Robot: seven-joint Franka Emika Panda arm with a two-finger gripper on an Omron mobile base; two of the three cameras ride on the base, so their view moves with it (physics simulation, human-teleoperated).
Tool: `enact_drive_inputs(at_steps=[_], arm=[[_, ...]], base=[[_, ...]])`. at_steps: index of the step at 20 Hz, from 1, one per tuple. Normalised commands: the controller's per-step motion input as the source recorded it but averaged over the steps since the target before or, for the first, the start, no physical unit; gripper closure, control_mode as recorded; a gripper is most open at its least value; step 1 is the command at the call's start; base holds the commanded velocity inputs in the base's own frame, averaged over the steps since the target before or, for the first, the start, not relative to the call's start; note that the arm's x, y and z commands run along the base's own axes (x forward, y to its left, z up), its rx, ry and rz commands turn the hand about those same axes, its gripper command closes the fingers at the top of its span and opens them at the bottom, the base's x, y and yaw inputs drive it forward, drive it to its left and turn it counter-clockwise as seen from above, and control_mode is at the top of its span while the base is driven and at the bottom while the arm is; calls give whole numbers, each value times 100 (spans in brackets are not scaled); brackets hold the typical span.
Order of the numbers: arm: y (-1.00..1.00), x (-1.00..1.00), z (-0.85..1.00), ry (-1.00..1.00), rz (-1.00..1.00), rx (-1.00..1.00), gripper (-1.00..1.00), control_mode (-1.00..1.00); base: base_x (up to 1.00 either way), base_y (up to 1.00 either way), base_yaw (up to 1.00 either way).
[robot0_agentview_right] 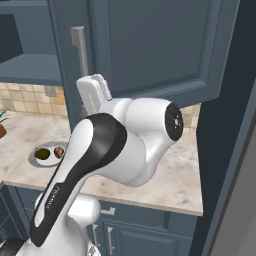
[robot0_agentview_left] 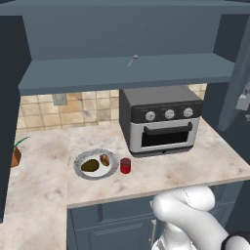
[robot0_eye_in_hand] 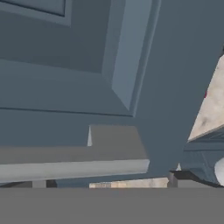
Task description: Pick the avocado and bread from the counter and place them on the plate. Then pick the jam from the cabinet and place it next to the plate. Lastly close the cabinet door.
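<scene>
On the white plate (robot0_agentview_left: 80, 158) lie the dark avocado (robot0_agentview_left: 90, 165) and the brown bread (robot0_agentview_left: 104, 159). The red jam jar (robot0_agentview_left: 125, 165) stands on the counter just right of the plate. The plate (robot0_agentview_right: 35, 148) with the avocado (robot0_agentview_right: 42, 153) and bread (robot0_agentview_right: 58, 151) also shows past my arm. The cabinet door (robot0_agentview_right: 150, 45) stands swung out, its grey handle (robot0_agentview_right: 80, 47) just above my white hand. Up close, my gripper (robot0_eye_in_hand: 108, 181) is open against the door (robot0_eye_in_hand: 65, 87), fingertips far apart, with the handle's grey bar (robot0_eye_in_hand: 74, 168) right in front of them.
A toaster oven (robot0_agentview_left: 163, 122) sits on the counter (robot0_agentview_left: 195, 166) right of the plate. A potted plant (robot0_agentview_left: 16, 155) stands at the far left. A small utensil (robot0_agentview_left: 133, 59) lies on the open cabinet shelf (robot0_agentview_left: 97, 73). My arm's elbow (robot0_agentview_right: 125, 145) hides much of the counter.
</scene>
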Motion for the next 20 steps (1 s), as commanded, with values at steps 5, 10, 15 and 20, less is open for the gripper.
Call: enact_drive_inputs(at_steps=[5, 10, 15, 20], arm=[[35, 65, -3, 0, 0, 1, -100, -100], [28, 69, -5, 0, 0, 0, -100, -100], [24, 75, -7, 3, 0, 1, -100, -100], [19, 75, -9, 4, 0, 2, -100, -100]], base=[[0, 0, 0], [0, 0, 0], [0, 0, 0], [0, 0, 0]])
